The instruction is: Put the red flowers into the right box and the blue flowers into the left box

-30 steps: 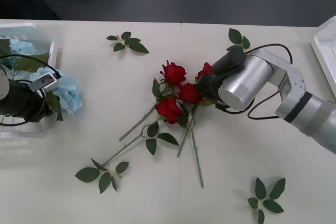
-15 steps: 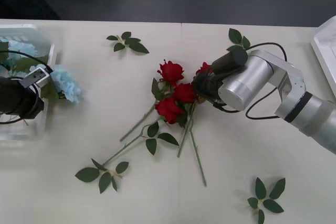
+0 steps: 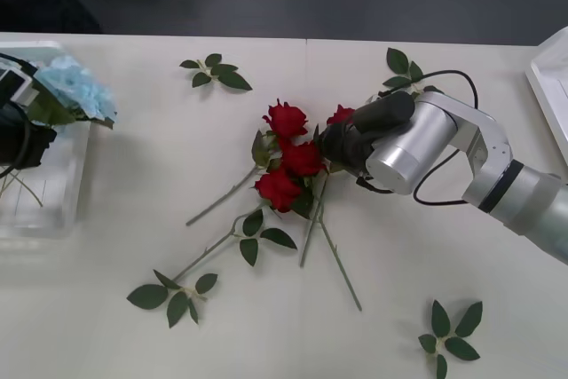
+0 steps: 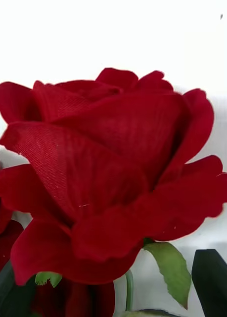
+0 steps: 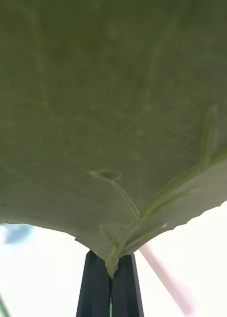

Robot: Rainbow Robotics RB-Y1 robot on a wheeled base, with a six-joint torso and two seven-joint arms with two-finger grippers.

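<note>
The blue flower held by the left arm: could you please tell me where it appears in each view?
Front view: the pale sky-blue fluffy flower cluster sits at the far left, over the shallow white plastic left box.
Left wrist view: a sliver of blue beneath a large green leaf pinched in the left end effector.
Right wrist view: not in it.
Shared landmark: that leaf.

Deep-red roses (image 3: 286, 164) on thin green stems, dark green leaves. Pale sky-blue cluster (image 3: 75, 88) over translucent white tray (image 3: 53, 193). Silver-grey arm (image 3: 444, 153), off-white table (image 3: 373, 326).
</note>
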